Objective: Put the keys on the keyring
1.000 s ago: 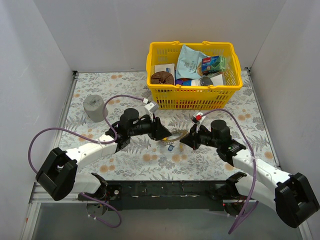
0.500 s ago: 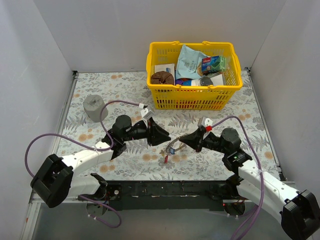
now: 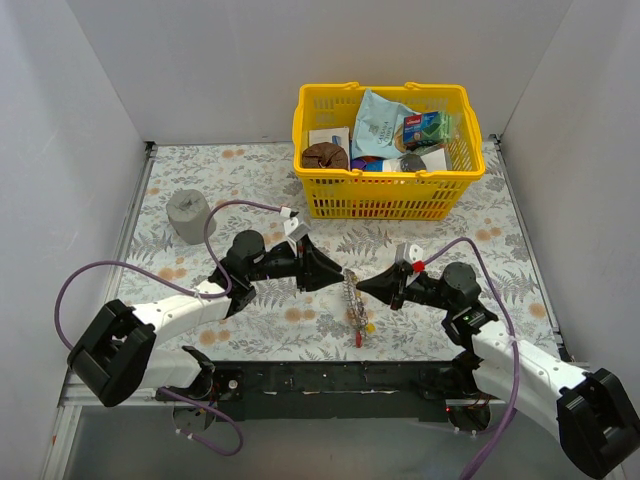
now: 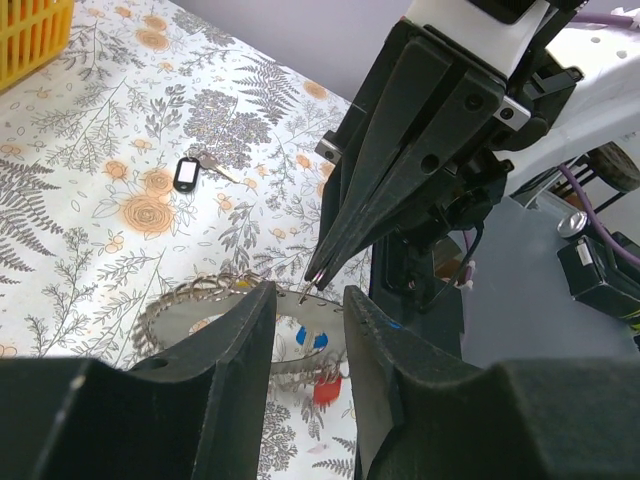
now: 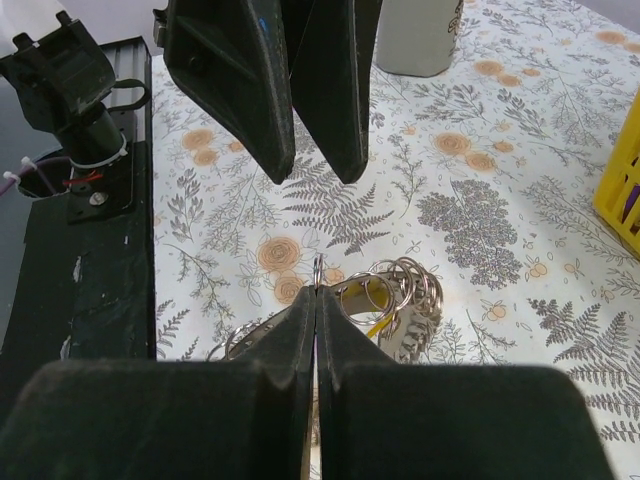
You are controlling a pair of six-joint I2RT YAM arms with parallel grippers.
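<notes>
The keyring [image 3: 350, 288] hangs edge-on between the two grippers, above the table. Keys with yellow [image 3: 370, 327] and red [image 3: 357, 340] tags dangle below it. My right gripper [image 3: 366, 285] is shut on a small split ring [image 5: 318, 267] threaded on the keyring [image 5: 400, 290]. My left gripper [image 3: 327, 272] faces it, open, with its fingers [image 5: 262, 90] apart. In the left wrist view the wide silver keyring [image 4: 190, 312] lies behind my left gripper [image 4: 308, 300], with blue [image 4: 318, 340] and red [image 4: 326, 388] tags below. A black-tagged key [image 4: 185, 174] lies apart on the cloth.
A yellow basket [image 3: 385, 197] full of packets stands at the back right of the flowered cloth. A grey cup [image 3: 187, 214] stands at the left, also in the right wrist view [image 5: 420, 35]. The black base rail [image 3: 330, 378] runs along the near edge.
The keyring was low between the grippers; now it hangs upright with the keys dangling straight down. My left gripper has shifted a little toward the near edge.
</notes>
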